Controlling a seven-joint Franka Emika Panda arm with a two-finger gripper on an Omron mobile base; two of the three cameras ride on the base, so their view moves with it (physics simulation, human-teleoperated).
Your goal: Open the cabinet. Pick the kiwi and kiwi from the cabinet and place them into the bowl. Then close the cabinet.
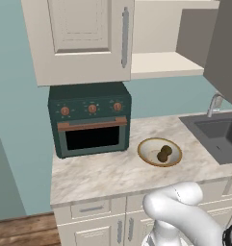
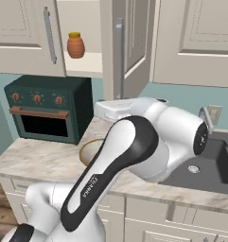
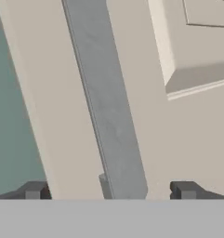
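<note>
two kiwis (image 1: pixel 164 153) in one bowl (image 1: pixel 148 156), one jar (image 2: pixel 75 45), one toaster oven (image 1: pixel 91 120), one sink (image 1: pixel 221 134)

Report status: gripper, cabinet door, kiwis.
Gripper open, straddling right door's bar handle. Cabinet right door open, left shut. Both kiwis in bowl. Nothing blocking door.

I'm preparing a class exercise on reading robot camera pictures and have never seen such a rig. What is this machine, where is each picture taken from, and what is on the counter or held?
It is a white robot arm in a simulated kitchen. Two pictures come from cameras on its base, behind it to left and right. The third looks along the gripper, which is open and holds nothing; the open cabinet door's grey handle stands between its fingertips. On the counter sit a green toaster oven and a bowl with two kiwis. A jar stands in the cabinet.
</note>
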